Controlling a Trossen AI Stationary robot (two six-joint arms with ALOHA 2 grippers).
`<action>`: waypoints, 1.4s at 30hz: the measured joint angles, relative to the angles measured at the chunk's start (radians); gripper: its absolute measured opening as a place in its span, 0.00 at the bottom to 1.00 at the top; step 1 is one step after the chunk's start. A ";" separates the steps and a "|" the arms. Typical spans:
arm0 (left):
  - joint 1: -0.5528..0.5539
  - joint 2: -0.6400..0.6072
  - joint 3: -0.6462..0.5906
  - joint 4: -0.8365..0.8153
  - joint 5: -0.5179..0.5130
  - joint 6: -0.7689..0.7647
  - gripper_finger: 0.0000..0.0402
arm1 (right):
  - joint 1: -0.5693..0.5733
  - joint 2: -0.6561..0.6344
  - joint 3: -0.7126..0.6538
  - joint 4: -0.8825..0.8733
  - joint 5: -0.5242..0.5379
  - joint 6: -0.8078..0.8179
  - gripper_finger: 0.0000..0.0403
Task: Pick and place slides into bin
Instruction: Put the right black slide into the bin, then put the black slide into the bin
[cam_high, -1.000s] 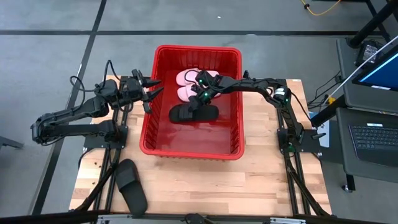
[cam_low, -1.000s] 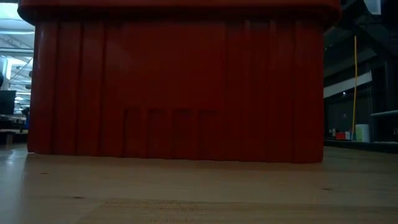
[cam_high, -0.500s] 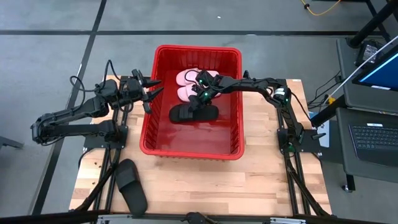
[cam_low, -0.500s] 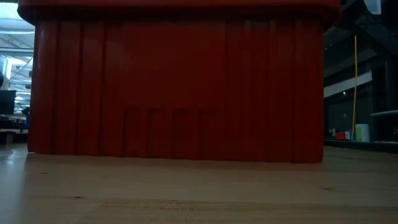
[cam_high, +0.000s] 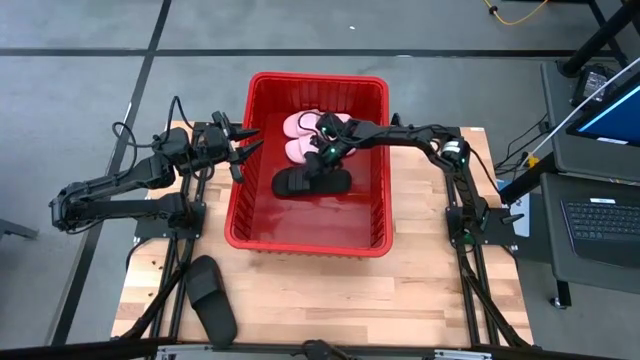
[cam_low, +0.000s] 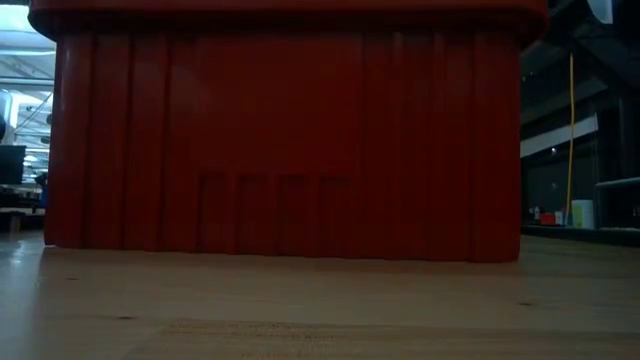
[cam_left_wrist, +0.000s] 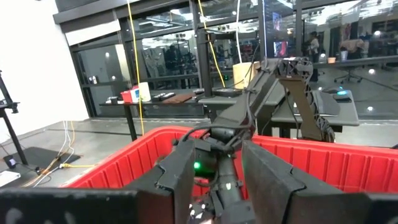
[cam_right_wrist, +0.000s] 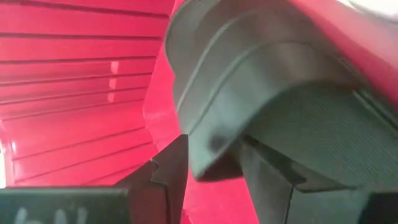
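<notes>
Right gripper (cam_high: 318, 167) inside red bin (cam_high: 308, 240), jaws narrow, part open around edge of black slide (cam_high: 311, 182) on bin floor. Two pink slides (cam_high: 302, 137) w/in bin, far end. Second black slide (cam_high: 210, 297) on tabletop (cam_high: 330, 295), near-left corner. Left gripper (cam_high: 243, 145) beside bin's left wall, jaws part open, holding nothing.

Right pincer (cam_high: 318, 162) low at full reach, fingers part open; left pincer (cam_high: 243, 150) part open, arm idle.

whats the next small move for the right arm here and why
Probably open the right gripper and lift clear. It sits inside the bin, fingers around the strap of a black slide already lying on the bin floor beside the pink slides. One black slide remains on the table.
</notes>
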 joint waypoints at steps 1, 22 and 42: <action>0.000 0.000 0.000 0.000 0.000 0.000 0.32 | -0.003 -0.009 0.000 -0.018 0.000 -0.011 0.36; 0.000 -0.051 0.000 -0.035 0.006 0.020 0.32 | -0.023 -0.375 0.002 -0.110 0.171 -0.312 0.36; -0.109 -0.063 0.137 -0.518 0.082 -0.355 0.32 | 0.103 -0.603 0.000 -0.266 0.420 -0.526 0.36</action>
